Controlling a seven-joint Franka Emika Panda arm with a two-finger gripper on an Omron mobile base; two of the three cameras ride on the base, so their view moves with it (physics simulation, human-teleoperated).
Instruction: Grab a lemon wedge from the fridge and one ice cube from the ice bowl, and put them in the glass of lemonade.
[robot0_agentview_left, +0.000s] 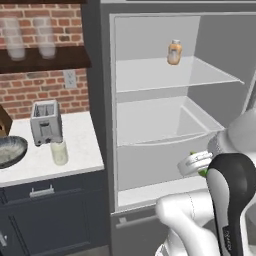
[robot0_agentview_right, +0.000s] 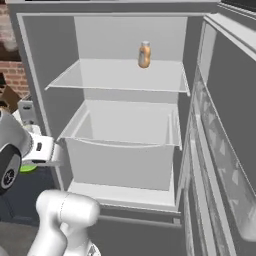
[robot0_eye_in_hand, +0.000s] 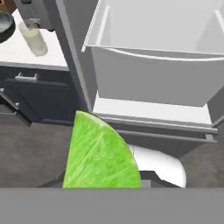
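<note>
Open fridge with white interior; small orange-tinted bottle standing on upper shelf, drawer beneath. Left of it, white counter carrying toaster, glass of lemonade just in front, ice bowl at left edge. Two frosted glasses on wall shelf. Bit of green lemon wedge peeking beside white arm, lower right.

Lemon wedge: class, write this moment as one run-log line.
gripper: shut on lemon wedge | location: outside open fridge | glass of lemonade: on counter, no wedge yet | ice: pending
</note>
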